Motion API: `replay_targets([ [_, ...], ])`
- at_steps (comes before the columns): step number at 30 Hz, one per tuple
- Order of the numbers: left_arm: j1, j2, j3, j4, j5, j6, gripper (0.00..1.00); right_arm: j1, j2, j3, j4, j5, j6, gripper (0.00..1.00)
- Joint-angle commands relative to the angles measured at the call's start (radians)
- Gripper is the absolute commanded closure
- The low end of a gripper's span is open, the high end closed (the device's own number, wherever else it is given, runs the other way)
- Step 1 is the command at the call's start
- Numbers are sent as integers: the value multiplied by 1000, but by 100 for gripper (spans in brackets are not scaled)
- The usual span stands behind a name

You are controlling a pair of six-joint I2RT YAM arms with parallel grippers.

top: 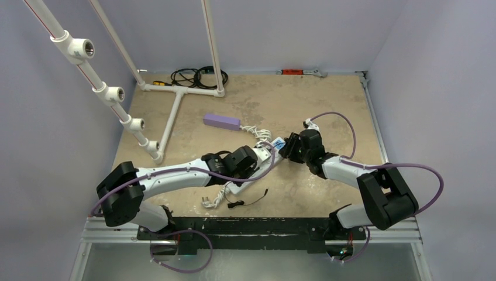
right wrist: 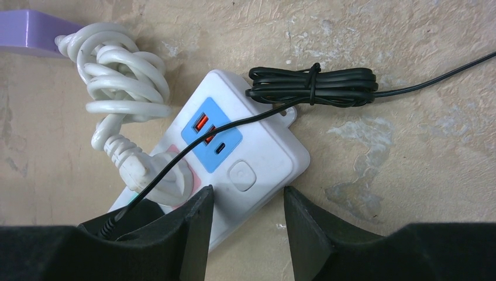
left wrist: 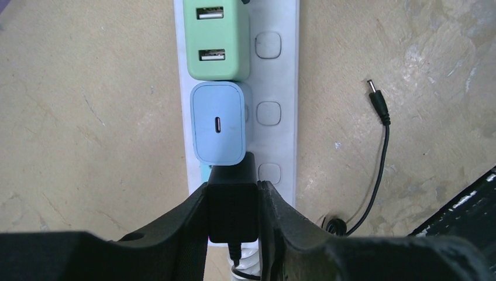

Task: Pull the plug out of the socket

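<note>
Clamping the black plug (left wrist: 232,178) from both sides, the left gripper (left wrist: 233,202) is pinched shut on its body, and the plug sits in the socket (left wrist: 281,76), the long white strip running straight ahead of that gripper. The hold looks set for a pull away from the strip's face. The right gripper (right wrist: 247,196) is spread, its fingers straddling the far end of the socket (right wrist: 263,146), apparently to brace the strip; firm contact cannot be confirmed. A blue charger (left wrist: 217,123) stands just ahead of the plug and a green charger (left wrist: 215,41) beyond it, so forward travel is blocked and lifting off is the free direction. A thin black lead (left wrist: 381,152) lies loose on the bench (left wrist: 88,117) to the left gripper's right. Ahead of the right gripper lie a black cable bundle (right wrist: 313,86), a coiled white cord (right wrist: 120,76) to the left, and a purple box (right wrist: 29,32) beyond.
</note>
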Motion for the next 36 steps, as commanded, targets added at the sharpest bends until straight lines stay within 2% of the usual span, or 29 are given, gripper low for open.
replay_targets([
  [1,63,-69,12,36,126,14,100,-5,16,20,-17,32,-18,50],
  [5,162,-58,27,39,292,3,100,-4,17,21,-17,29,-19,50],
  [9,201,-46,36,24,342,-2,100,-5,20,22,-17,29,-21,50],
  [16,199,-44,30,21,266,15,100,-4,20,22,-16,26,-23,50],
  [22,93,-50,19,4,3,24,100,-4,21,22,-13,24,-24,50],
  [26,20,-47,9,3,-107,23,100,-4,21,21,-13,24,-24,50],
  [29,8,-45,11,-1,-164,21,100,-5,23,23,-14,27,-24,50],
  [32,5,-51,12,-2,-178,20,100,-5,24,24,-14,29,-22,50],
  [36,7,-64,10,7,-118,20,100,-4,26,23,-14,29,-22,50],
])
